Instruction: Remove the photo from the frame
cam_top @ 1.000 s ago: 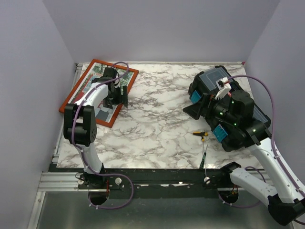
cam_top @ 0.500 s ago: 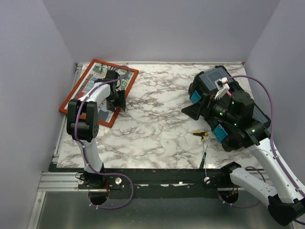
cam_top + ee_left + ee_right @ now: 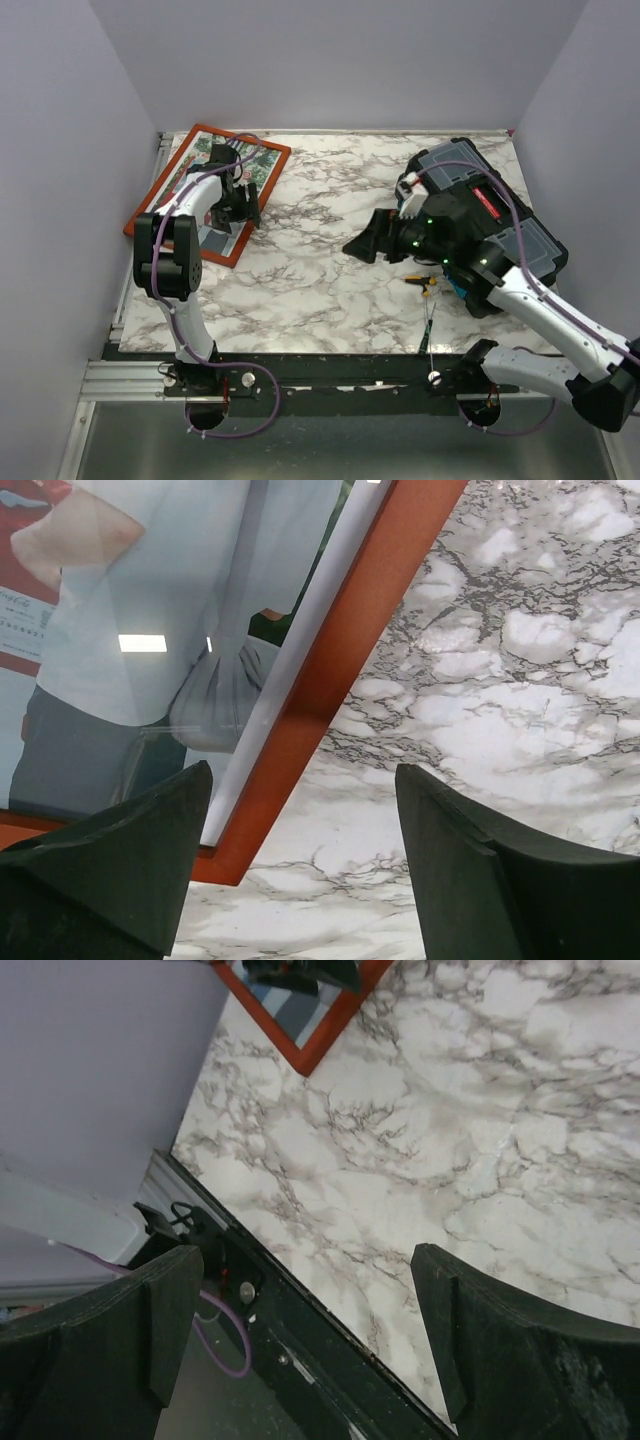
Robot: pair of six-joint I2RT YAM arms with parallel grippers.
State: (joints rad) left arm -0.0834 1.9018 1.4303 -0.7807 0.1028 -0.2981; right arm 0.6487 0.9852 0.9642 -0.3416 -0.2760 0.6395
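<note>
The frame (image 3: 345,650) lies flat at the bench's (image 3: 330,290) far-left corner, the photo (image 3: 120,630) under its glass. The left end effector (image 3: 300,820) straddles its right rail with fingers apart, perhaps touching. The right end effector (image 3: 362,240) gapes empty mid-bench, before a black toolbox (image 3: 500,210).

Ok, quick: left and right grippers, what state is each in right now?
Left gripper: open, fingers apart over the edge of the frame, holding nothing.
Right gripper: open above the marble table, holding nothing.
</note>
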